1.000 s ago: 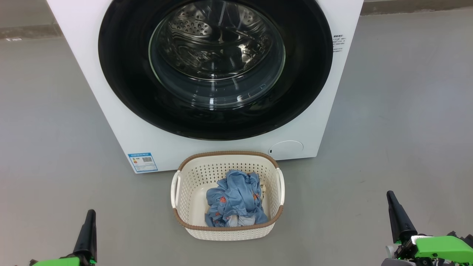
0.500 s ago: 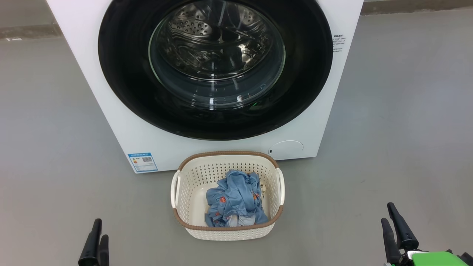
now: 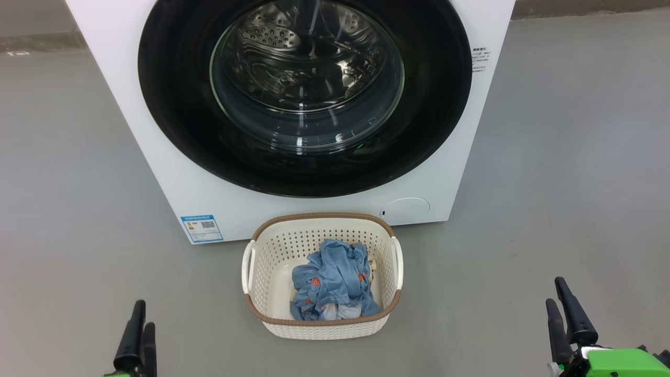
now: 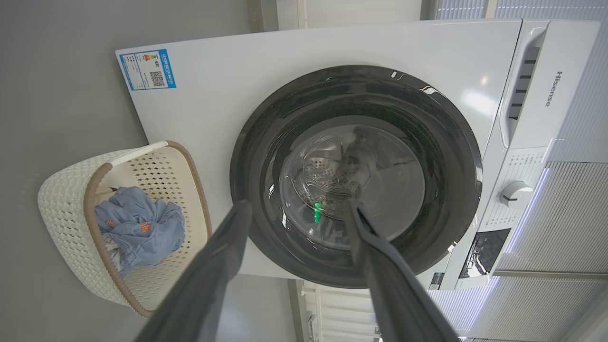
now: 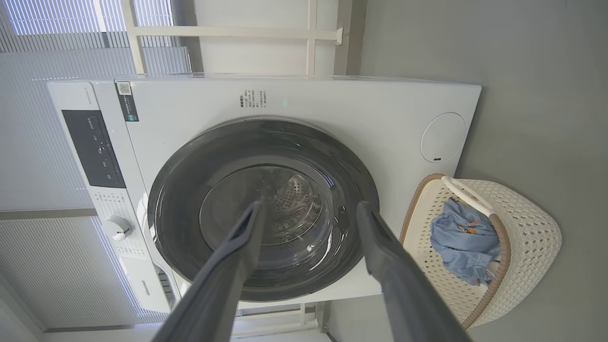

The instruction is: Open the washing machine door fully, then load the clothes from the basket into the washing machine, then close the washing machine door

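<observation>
Washing machine door [image 3: 306,89] shut flush on the washing machine [image 3: 157,178]; drum visible through the glass, looks bare. Step in hand: the first, opening the door.

Basket [image 3: 322,327] on the floor just in front of the machine, below the door. Clothes [image 3: 332,285] bunched inside, untouched.

Left pincer [image 3: 142,318] and right pincer [image 3: 555,291] both low, well back from the machine, fingers spread, grasping nothing.

Next move, as I judge: one arm reaches the door's rim, finds purchase, swings it fully round. No handle or recess made out on the black ring; hinge side, cannot tell.
</observation>
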Robot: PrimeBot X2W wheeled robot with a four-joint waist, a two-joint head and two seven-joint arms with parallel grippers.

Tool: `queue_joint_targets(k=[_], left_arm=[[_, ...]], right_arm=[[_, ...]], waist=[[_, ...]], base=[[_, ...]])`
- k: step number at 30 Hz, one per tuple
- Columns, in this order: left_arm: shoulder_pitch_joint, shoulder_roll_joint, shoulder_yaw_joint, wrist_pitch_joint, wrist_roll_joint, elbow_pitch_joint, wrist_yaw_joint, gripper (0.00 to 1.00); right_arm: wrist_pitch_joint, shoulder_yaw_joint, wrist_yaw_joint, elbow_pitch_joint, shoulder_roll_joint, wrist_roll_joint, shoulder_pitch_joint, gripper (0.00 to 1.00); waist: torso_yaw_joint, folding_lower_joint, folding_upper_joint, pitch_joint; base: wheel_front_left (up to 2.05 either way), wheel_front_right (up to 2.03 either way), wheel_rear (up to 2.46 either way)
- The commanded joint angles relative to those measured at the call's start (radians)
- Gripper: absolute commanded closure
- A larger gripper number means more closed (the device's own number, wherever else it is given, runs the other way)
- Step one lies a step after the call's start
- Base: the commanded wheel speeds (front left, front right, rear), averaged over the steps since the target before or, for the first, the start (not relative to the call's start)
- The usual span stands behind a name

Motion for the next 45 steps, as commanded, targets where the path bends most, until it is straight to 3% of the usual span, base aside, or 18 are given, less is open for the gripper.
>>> queue_joint_targets(k=[1,9,16,27,45], left_arm=[[-0.047,0.016,0.003,-0.01,0.01,-0.035,-0.002,0.0],[-0.06,0.026,-0.015,-0.036,0.029,-0.047,-0.003,0.0],[-0.073,0.053,-0.05,-0.074,0.108,-0.045,-0.004,0.0],[-0.087,0.047,-0.037,-0.106,0.312,-0.041,-0.005,0.0],[-0.098,0.034,-0.028,-0.159,0.688,-0.042,-0.006,0.0]], right_arm=[[-0.007,0.004,0.0,-0.03,-0.017,-0.012,-0.042,0.0],[-0.033,0.016,0.0,-0.036,-0.032,-0.037,-0.051,0.0],[-0.076,0.052,0.0,-0.027,-0.062,-0.105,-0.061,0.0],[-0.113,0.082,0.0,0.001,-0.09,-0.265,-0.087,0.0],[-0.166,0.061,-0.001,0.013,-0.088,-0.651,-0.099,0.0]], waist=[[0.0,-0.0001,0.0,0.0],[0.001,-0.0001,0.0,0.002],[0.002,-0.0001,0.0,0.003],[0.004,-0.0001,0.0,0.007],[0.005,-0.0001,0.0,0.006]], base=[[0.0,0.0,0.0],[0.0,0.0,0.0],[0.0,0.0,0.0],[0.0,0.0,0.0],[0.0,0.0,0.0]])
